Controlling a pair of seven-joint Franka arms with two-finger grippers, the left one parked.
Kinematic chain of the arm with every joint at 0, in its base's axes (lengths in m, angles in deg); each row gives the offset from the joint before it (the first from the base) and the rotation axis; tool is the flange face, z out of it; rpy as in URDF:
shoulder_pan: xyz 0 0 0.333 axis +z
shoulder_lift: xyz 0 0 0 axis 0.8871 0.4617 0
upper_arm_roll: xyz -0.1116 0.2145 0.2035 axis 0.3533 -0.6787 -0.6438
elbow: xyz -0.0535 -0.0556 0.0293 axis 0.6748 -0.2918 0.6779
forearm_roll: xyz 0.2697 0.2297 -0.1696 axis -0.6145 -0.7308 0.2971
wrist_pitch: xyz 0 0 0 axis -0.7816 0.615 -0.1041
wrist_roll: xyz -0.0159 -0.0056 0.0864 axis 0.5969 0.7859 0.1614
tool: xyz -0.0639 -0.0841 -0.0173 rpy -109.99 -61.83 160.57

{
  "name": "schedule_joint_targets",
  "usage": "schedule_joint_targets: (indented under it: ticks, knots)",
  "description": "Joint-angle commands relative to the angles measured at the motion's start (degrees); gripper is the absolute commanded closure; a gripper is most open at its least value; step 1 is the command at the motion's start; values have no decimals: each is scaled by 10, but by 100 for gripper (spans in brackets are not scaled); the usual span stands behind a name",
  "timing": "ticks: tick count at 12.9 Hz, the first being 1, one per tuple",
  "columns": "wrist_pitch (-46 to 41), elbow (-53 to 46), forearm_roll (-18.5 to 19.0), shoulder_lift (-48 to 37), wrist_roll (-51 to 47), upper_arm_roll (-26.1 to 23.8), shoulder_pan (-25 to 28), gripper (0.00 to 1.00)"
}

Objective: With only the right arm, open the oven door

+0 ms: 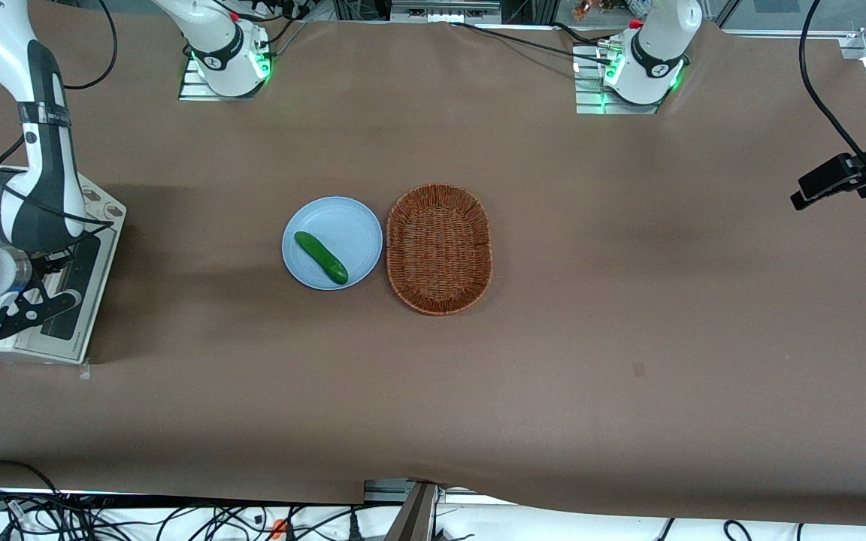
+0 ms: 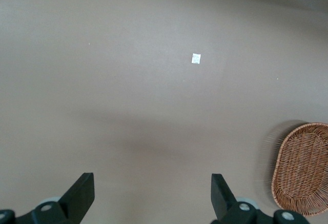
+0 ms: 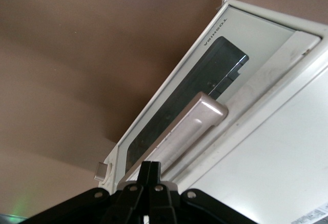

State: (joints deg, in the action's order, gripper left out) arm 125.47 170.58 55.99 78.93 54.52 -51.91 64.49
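My arm (image 1: 42, 173) comes in from the upper corner of the front frame at the working end of the tabletop (image 1: 628, 300) and bends down over the oven (image 1: 106, 210), which sits at that edge of the frame at about mid-height. My hand (image 1: 34, 308) is low over the oven's front, just above the door (image 1: 80, 285). From the front cam the door's dark glass faces up toward the lens, but the door looks shut.

Wrist cam: my hand (image 3: 150, 170) is right at the silver handle (image 3: 195, 119). The fingers are pressed together w/ nothing between them, and the tips sit at one end of the bar. Whether they actually touch it I can't tell. The door (image 3: 179, 96) runs diagonally, w/ the dark window beside the handle and a brand name printed on the cream strip along its outer edge. The oven's cream body (image 3: 277, 157) lies alongside it.

Rest of the tabletop, front cam: a pale blue plate (image 1: 328, 207) sits a bit off frame centre on my arm's side, w/ a cucumber (image 1: 321, 257) lying on it at a slant. A wicker basket (image 1: 395, 225) sits at frame centre just beside the plate — close, maybe touching. Both are well apart from the oven. The parked arm's cam catches the basket (image 2: 302, 167) at its lower edge.
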Motion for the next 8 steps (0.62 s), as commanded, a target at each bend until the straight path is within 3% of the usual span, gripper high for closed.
schedule_joint_targets:
  ticks: [1,8]
  knots:
    - [9,3,10,0,11,-5,-10,100]
    - [13,3,13,4,11,-5,-11,100]
